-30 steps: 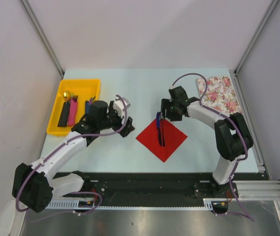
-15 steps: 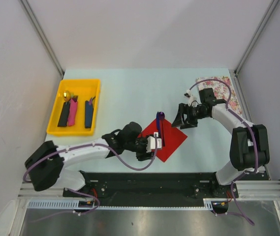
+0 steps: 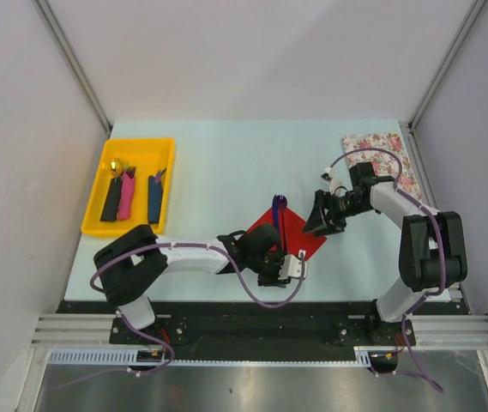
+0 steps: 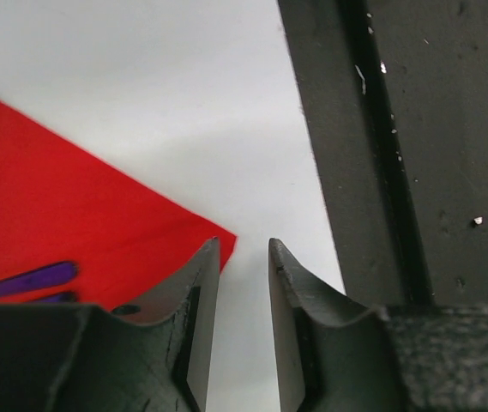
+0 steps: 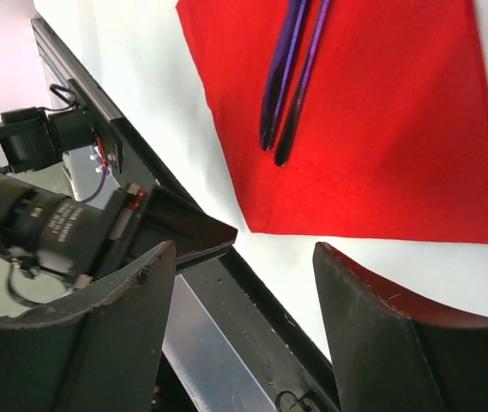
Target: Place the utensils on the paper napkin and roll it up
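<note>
Tagging the left gripper (image 4: 244,249) first: jaws narrow, a slit apart, nothing between them that we can see. The near corner of the bright red square paper napkin (image 4: 55,197) lies right at one fingertip. We mark two slim dark blue-purple utensils (image 3: 280,225) on the napkin, long axis pointing from far corner toward this gripper. The left arm is nearer. The right gripper (image 3: 319,221) sits just right of the napkin, jaws wide, empty. The yellow plastic tray (image 3: 141,142), well left, holds utensils wrapped in black, pink and blue napkins.
</note>
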Robot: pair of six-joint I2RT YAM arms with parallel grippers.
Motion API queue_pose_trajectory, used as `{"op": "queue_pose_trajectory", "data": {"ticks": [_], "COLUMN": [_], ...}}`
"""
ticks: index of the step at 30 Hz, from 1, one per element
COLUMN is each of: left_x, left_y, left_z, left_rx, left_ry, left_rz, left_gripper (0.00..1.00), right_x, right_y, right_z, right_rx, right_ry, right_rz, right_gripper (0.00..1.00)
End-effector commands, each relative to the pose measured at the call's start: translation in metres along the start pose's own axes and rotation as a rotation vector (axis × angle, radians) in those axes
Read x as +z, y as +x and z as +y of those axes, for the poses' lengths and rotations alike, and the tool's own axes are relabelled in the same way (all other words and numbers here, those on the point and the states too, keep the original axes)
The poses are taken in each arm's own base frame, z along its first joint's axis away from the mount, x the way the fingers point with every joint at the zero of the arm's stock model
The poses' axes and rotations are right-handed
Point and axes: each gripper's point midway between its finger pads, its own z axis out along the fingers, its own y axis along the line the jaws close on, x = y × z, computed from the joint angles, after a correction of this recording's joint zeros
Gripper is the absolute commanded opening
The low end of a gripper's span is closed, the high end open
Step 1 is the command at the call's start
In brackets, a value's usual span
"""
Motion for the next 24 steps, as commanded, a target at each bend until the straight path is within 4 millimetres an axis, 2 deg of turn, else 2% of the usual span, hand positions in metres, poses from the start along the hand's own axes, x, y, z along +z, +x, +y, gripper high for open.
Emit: {"op": "queue_pose_trajectory", "data": {"ticks": [1, 6, 11, 17, 24], "left_x": [0.007, 0.015, 0.016, 0.016, 0.020], "left_y": [-0.014, -0.004, 0.004, 0.017, 0.016], "left_z": [-0.002, 0.008, 0.002, 0.001, 0.004], "left_rx": [0.044, 0.065, 0.063, 0.069, 0.056], "left_ry": [0.034, -0.002, 0.025, 0.024, 0.030], "left_rz": [-0.030, 0.017, 0.033, 0.063, 0.058], "left_gripper": [0.33, 0.32, 0.32, 0.32, 0.34], "right_x": [-0.003, 0.002, -0.002, -0.001, -0.002], "right_y": [-0.001, 0.000, -0.004, 0.001, 0.002], "right_z": [-0.005, -0.008, -0.009, -0.010, -0.010], "right_rx": [0.001, 0.035, 0.049, 0.053, 0.055], "right_ry": [-0.002, -0.036, -0.046, -0.048, -0.050], "right_rz": [0.000, 0.012, 0.021, 0.024, 0.018], "right_gripper": [0.70, 0.70, 0.69, 0.70, 0.70]}}
